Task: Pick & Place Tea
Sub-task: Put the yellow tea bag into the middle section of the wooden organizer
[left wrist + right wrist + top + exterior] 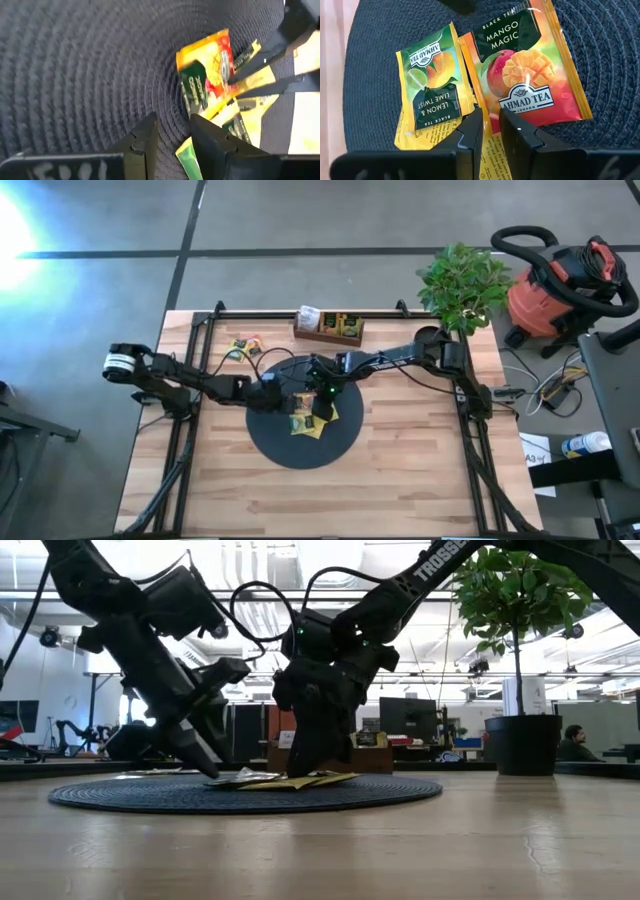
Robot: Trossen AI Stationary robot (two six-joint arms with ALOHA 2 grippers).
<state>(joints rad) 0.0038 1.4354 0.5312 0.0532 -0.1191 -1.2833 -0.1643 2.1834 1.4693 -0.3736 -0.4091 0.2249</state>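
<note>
Wooden table carries your black disc; tea packets lie at its centre. Right end effector sits narrowly parted over them, gripping nothing; left end effector likewise parted, beside them.

Mat centre crowded: left tool and right tool both low over the tea, close together, little gap between. Near edge of mat bare. Wide bare surface near, and to left and right of mat. Far edge blocked by tray, plant at far right, loose packets far left.
</note>
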